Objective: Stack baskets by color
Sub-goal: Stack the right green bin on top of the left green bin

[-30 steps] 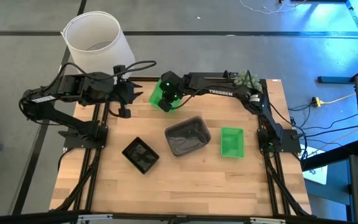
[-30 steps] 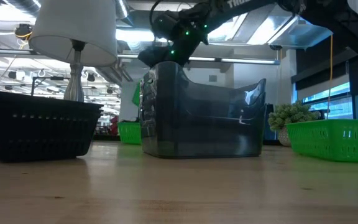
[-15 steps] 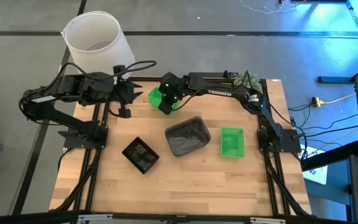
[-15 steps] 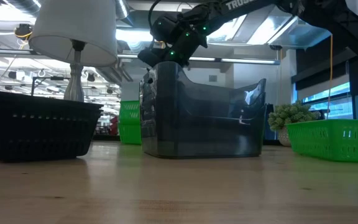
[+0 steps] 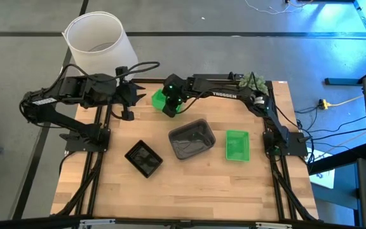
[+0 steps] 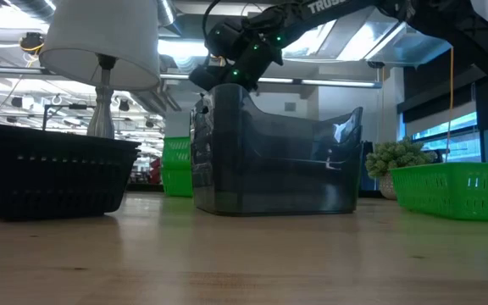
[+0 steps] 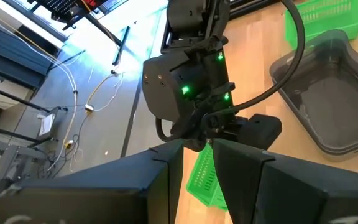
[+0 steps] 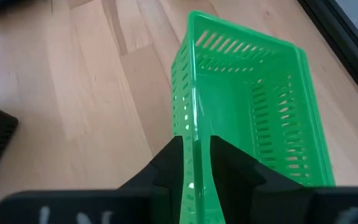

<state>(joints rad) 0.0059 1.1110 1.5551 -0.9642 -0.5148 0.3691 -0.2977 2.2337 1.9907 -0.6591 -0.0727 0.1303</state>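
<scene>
A green basket [image 5: 159,100] sits on another green basket on the table's far side, left of centre. My right gripper [image 8: 196,152] is over it, open, with one finger inside and one outside its long perforated wall [image 8: 191,118]. A grey basket [image 5: 189,139] stands mid-table, a third green basket [image 5: 237,145] to its right and a black basket [image 5: 143,158] to its near left. My left gripper [image 7: 199,155] hangs open and empty above the table's far left part [image 5: 129,102], pointing at the right gripper. My right gripper comes at the green basket slanting down from the far right, its fingers [image 8: 169,158] along either face of the long wall near one end. A narrow gap shows beside the wall, and I cannot tell whether a finger touches it.
A white lampshade [image 5: 99,39] stands beyond the table's far left corner. A green plant ball [image 5: 250,81] sits at the far right corner. Bare wood lies along the near edge [image 5: 189,197].
The green basket was tipped up and raised under my right gripper. It has dropped and now rests level on another green basket, left of the grey basket in the low view. My right gripper has stayed above it.
</scene>
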